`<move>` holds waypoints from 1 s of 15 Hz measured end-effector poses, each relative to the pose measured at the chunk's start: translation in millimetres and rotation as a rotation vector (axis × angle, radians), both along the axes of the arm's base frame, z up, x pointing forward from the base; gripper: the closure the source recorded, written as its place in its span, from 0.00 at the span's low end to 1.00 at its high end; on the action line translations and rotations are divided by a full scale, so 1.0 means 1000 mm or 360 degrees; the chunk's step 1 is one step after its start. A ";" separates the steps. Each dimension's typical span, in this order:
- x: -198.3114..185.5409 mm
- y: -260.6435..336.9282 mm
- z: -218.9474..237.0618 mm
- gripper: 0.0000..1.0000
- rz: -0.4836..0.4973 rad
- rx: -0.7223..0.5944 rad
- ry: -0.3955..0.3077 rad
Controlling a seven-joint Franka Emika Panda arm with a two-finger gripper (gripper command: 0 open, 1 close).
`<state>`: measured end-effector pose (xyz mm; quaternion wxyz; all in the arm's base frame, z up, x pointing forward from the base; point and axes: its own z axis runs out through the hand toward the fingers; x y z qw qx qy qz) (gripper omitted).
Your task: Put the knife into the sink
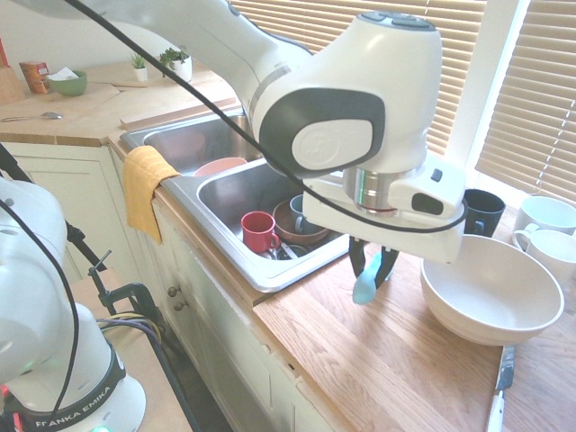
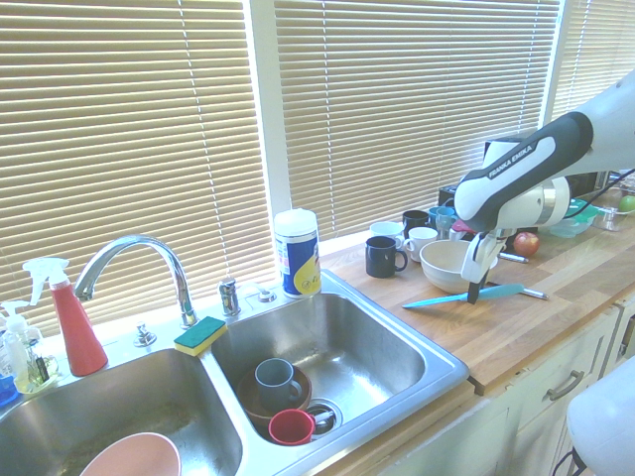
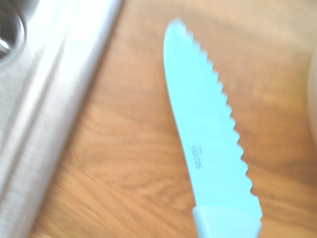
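The light turquoise knife [image 2: 442, 297] lies level over the wooden counter [image 1: 378, 360], between the sink and a white bowl. My gripper [image 2: 474, 292] points down and is shut on it near the handle end. In the first exterior view one knife end [image 1: 364, 290] pokes out below my gripper [image 1: 373, 267]. The wrist view shows the serrated blade [image 3: 208, 129] pointing toward the sink rim [image 3: 49, 99]. The steel double sink [image 2: 437, 359] has its near basin rim [image 1: 270, 279] close beside the gripper. The knife does not touch the wood.
The white bowl [image 1: 490, 288] sits just behind the gripper, with mugs [image 1: 483, 211] beyond it. A small white-handled knife [image 1: 499, 387] lies on the counter. The near basin holds a red mug [image 1: 258, 231] and dishes. A yellow cloth [image 1: 144, 184] hangs over the sink's front. The faucet [image 2: 139, 258] stands behind.
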<state>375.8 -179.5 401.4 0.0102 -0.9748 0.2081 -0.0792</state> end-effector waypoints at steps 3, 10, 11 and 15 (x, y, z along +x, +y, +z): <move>0.010 0.014 0.023 1.00 0.0000 -0.0007 -0.0047; 0.043 0.121 0.056 1.00 -0.0386 0.0005 -0.0118; 0.047 0.144 0.054 1.00 -0.0472 0.0018 -0.0133; 0.064 0.236 0.018 1.00 -0.0642 0.0004 -0.0180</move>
